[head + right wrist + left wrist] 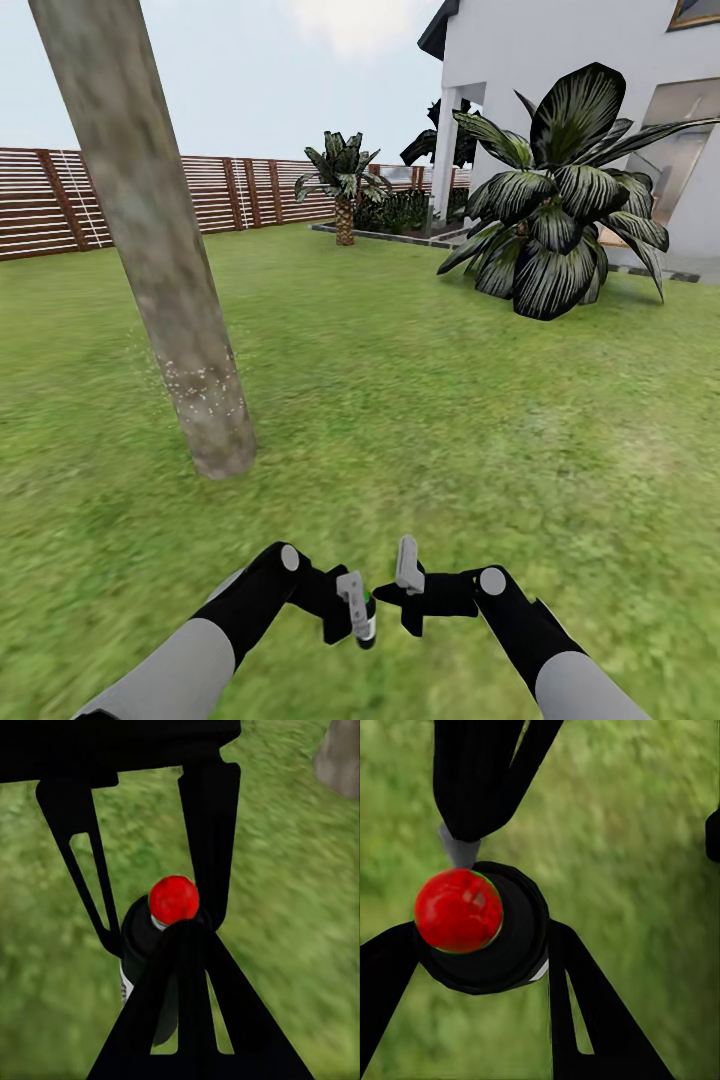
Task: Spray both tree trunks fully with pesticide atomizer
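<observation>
The pesticide atomizer [366,628], a black bottle with a red ball top [458,910], is held low over the grass floor [420,420] with my left gripper [356,608] shut on it. Its fingers [585,1020] clamp the bottle's sides. My right gripper [407,578] is right beside it, open, and the red top [174,898] sits between its fingers, touching one finger [211,832]. One tree trunk [160,250], thick and mottled grey-tan, leans ahead to the left. Pesticide [192,378] shows as white specks on its lower part.
A slatted brown fence [230,195] closes the far side of the garden. A large dark-leaved plant [555,200] and a white house [560,60] stand at the right, and a short palm [344,190] is farther back. Grass lies open between me and the trunk.
</observation>
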### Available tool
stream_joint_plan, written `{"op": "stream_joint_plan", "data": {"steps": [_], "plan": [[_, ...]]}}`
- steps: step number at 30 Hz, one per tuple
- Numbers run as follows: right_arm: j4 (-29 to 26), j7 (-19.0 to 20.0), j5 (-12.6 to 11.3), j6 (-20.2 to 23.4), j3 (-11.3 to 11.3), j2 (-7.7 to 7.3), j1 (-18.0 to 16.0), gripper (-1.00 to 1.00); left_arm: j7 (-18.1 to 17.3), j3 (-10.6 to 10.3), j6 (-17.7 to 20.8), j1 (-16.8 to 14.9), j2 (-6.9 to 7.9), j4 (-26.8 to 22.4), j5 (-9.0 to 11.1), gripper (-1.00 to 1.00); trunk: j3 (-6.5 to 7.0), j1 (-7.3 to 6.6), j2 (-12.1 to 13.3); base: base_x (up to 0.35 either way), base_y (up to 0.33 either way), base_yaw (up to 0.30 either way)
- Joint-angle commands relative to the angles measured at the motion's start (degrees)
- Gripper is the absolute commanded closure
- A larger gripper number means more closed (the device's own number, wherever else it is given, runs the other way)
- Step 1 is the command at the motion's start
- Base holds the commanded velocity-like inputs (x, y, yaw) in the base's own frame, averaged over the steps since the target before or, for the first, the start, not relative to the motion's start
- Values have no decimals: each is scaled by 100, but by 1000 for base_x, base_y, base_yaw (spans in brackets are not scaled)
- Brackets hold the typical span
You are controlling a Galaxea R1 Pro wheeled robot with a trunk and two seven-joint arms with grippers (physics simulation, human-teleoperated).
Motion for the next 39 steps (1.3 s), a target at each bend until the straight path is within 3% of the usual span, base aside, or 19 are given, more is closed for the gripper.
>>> {"op": "stream_joint_plan", "data": {"steps": [1,10,15,18,19,21,25,26,29,31,33,34,36,37,38,39], "plan": [[-7,4,45,-27,-7,2,-2,100,-20,-3,16,-1,2,-7,31,100,-5,-1,-2,0,0,0],[-7,4,45,-27,-7,2,-2,100,-20,1,9,-3,10,-2,101,100,-5,-1,-2,0,0,0],[-8,4,45,-31,-6,2,-1,100,-20,16,-6,-4,133,48,71,100,-5,-1,-2,0,0,0],[-7,9,45,-32,-5,2,0,100,-20,-4,-16,-3,558,297,22,100,-5,-1,-2,0,0,0],[-7,9,45,-32,-4,2,-1,100,-20,-31,-20,0,848,334,14,100,-5,-1,-2,0,0,0],[-7,11,45,-34,-5,-3,1,100,-20,-37,-241,10,1295,459,26,100,-5,-1,-2,0,0,0],[0,13,45,-37,-7,-22,1,100,-12,6,-621,8,2012,1056,72,100,-5,-1,-2,0,0,0],[1,13,45,-39,-7,-25,-1,-100,-11,10,-640,8,2157,1146,77,100,-5,-1,-2,0,0,0],[6,-17,51,-43,-13,-32,0,-100,176,77,-665,8,2326,1361,87,100,-5,-1,-2,0,0,0],[20,-458,60,-52,-20,-45,7,-100,1052,336,-668,8,2318,1512,119,100,-5,-1,-2,0,0,0],[251,-1470,44,-59,-17,-181,25,-100,2015,662,-669,8,2243,1883,395,100,-5,-1,-2,0,0,0],[402,-1862,32,-60,-20,-229,28,-100,2291,761,-669,8,2209,2011,573,100,-5,-1,-2,0,0,0],[1017,-3216,14,-66,-151,-307,34,-100,3150,920,-674,11,2124,2294,1357,100,-5,-1,-2,0,0,0],[1272,-3697,8,-75,-288,-314,38,-100,3397,942,-674,13,2103,2369,1676,100,-5,-1,-2,0,0,0],[1682,-4445,0,-114,-561,-307,48,-100,3754,960,-676,19,2074,2490,2281,100,-5,-1,-2,0,0,0],[1946,-4898,-4,-161,-718,-300,52,-100,3967,967,-679,30,2058,2562,2726,100,-5,-1,-2,0,0,0]]}}
